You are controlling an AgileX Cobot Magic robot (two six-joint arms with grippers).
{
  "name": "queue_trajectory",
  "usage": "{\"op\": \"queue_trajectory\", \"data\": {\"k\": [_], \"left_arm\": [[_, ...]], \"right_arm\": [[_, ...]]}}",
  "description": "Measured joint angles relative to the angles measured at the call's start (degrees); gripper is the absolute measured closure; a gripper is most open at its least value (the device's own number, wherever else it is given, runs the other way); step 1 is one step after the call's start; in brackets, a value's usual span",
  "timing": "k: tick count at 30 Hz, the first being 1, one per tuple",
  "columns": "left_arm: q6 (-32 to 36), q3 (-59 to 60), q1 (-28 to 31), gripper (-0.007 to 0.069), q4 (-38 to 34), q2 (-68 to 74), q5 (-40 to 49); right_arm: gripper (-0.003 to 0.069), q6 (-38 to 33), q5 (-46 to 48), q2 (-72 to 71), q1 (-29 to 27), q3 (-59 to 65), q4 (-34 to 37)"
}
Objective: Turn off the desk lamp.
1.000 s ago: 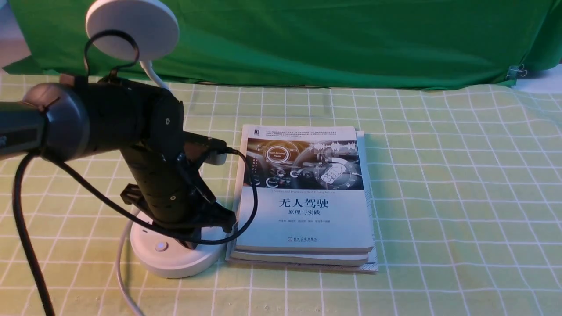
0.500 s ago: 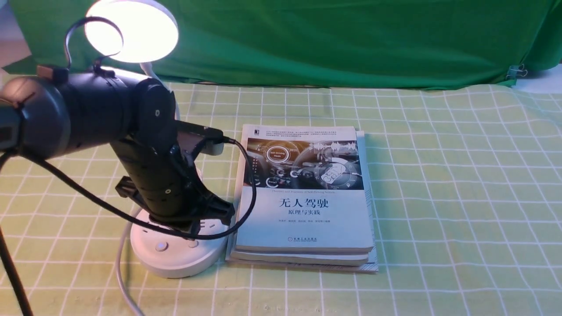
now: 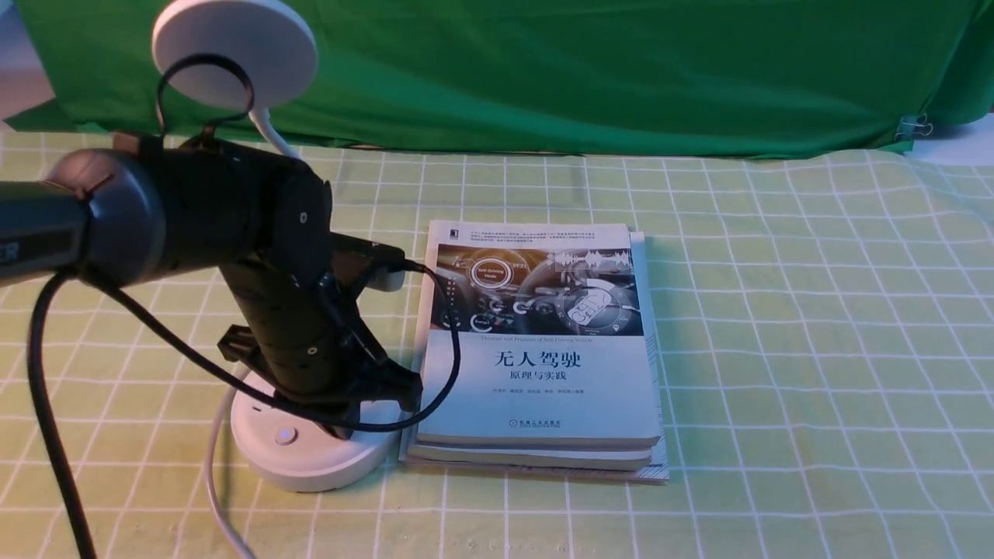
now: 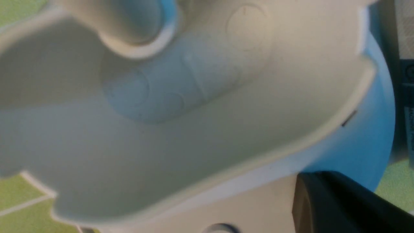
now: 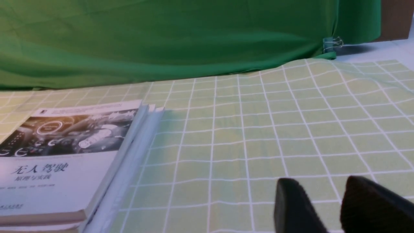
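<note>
The desk lamp stands at the left in the front view. Its round disc head (image 3: pixel 233 46) is dark, on a thin white neck (image 3: pixel 268 128). Its round white base (image 3: pixel 311 466) sits on the checked cloth. My left gripper (image 3: pixel 348 425) points down with its tip on the base top, right of a small round button (image 3: pixel 285 435). The second button is hidden under it. In the left wrist view the base (image 4: pixel 194 145) fills the frame, blurred, with one dark finger mass (image 4: pixel 343 204) against it. My right gripper (image 5: pixel 323 186) hovers empty over bare cloth, jaws part open.
A stack of books (image 3: pixel 543 341) lies just right of the lamp base, also in the right wrist view (image 5: pixel 64 155). A white cable (image 3: pixel 216 481) runs from the base toward the front edge. A green backdrop (image 3: pixel 582 70) hangs behind the table.
The lamp head was dark a second ago and lit half a second ago with my left gripper lifted off the base. Now the gripper is back down on the base and the head is dark.
</note>
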Motion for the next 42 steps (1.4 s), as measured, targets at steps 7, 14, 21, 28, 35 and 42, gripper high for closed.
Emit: {"op": "queue_trajectory", "data": {"k": [7,14,21,28,35,42], "left_arm": [[-0.5,0.8,-0.1,0.0623,-0.1,-2.9,-0.1],[-3.0,9.3,-0.1,0.0623,-0.2,-18.3,-2.0],[-3.0,29.0,-0.1,0.0623,-0.5,-42.8,-22.6],[-3.0,41.9,-0.1,0.0623,-1.3,-57.0,-34.3],[-3.0,44.5,-0.1,0.0623,1.0,-61.3,-35.0],[-3.0,44.5,-0.1,0.0623,3.1,-61.3,-35.1]], "right_arm": [[0.0421,-0.1,0.0,0.0,0.0,0.0,0.0],[0.0421,-0.1,0.0,0.0,0.0,0.0,0.0],[0.0421,0.0,0.0,0.0,0.0,0.0,0.0],[0.0421,0.0,0.0,0.0,0.0,0.0,0.0],[0.0421,-0.1,-0.1,0.0,0.0,0.0,0.0],[0.0421,-0.1,-0.1,0.0,0.0,0.0,0.0]]}}
